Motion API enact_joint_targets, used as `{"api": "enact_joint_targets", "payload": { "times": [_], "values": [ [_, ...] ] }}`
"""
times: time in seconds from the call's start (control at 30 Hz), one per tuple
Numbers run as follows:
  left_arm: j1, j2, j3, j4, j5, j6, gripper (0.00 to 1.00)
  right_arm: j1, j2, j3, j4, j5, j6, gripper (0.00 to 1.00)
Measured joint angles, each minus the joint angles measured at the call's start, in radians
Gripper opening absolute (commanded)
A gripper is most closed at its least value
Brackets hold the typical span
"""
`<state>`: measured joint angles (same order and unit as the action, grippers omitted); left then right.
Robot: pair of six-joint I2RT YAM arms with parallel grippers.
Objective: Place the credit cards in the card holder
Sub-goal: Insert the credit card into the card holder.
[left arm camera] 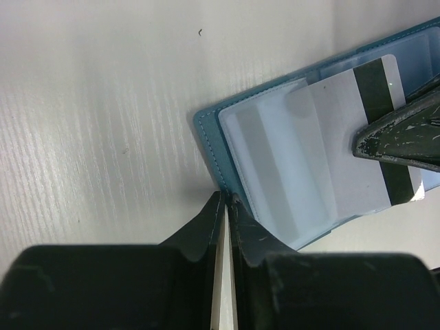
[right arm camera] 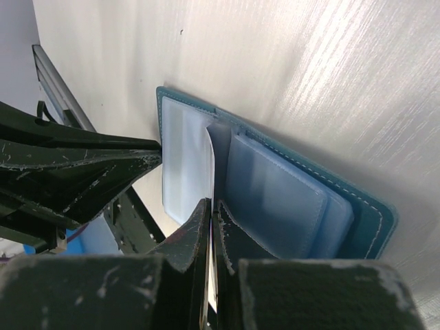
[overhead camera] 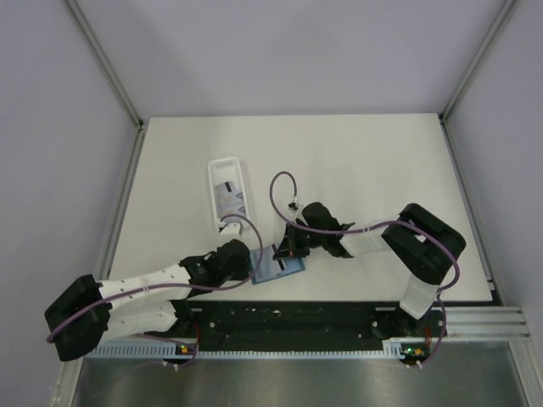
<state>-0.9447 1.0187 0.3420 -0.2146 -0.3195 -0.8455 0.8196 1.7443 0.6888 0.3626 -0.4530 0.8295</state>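
Observation:
The teal card holder (overhead camera: 278, 267) lies open near the table's front edge, its clear blue sleeves facing up (left arm camera: 206, 130) (right arm camera: 371, 213). My right gripper (overhead camera: 287, 248) (right arm camera: 212, 203) is shut on a white credit card (left arm camera: 350, 158) with a dark stripe. The card shows edge-on between the jaws (right arm camera: 210, 148), and its far end sits under a clear sleeve. In the left wrist view the right fingers (left arm camera: 405, 134) cover the card's stripe. My left gripper (overhead camera: 252, 259) (left arm camera: 227, 198) pinches the holder's teal left edge, its jaws almost together. Its fingers (right arm camera: 103, 161) reach that edge from the left.
A long white tray (overhead camera: 214, 182) stands behind the holder at the left, with more cards (overhead camera: 229, 197) lying in it. Purple cables loop over both arms. The black base rail runs just in front of the holder.

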Motion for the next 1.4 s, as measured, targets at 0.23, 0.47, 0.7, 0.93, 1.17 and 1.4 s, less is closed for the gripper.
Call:
{"api": "enact_joint_targets", "payload": {
  "times": [0.23,0.47,0.7,0.93,1.17,1.4],
  "values": [
    [0.002,0.003,0.0,0.005,0.0,0.002,0.09,-0.004,0.017,-0.008,0.042,-0.018,0.014,0.0],
    [0.002,0.005,0.0,0.01,0.0,0.002,0.07,-0.004,0.027,-0.008,0.06,-0.024,0.029,0.0],
    [0.002,0.008,0.0,0.013,0.0,0.003,0.06,-0.004,0.036,-0.008,0.072,-0.029,0.039,0.0],
    [0.002,0.018,0.005,0.015,0.0,0.007,0.04,0.0,0.047,-0.008,0.088,-0.031,0.047,0.0],
    [0.002,0.02,0.006,0.017,0.0,0.007,0.04,0.012,0.052,-0.006,0.096,-0.023,0.056,0.0],
    [0.003,0.02,0.006,0.017,0.0,0.007,0.03,0.023,0.052,0.002,0.084,-0.008,0.057,0.08]
  ]
}}
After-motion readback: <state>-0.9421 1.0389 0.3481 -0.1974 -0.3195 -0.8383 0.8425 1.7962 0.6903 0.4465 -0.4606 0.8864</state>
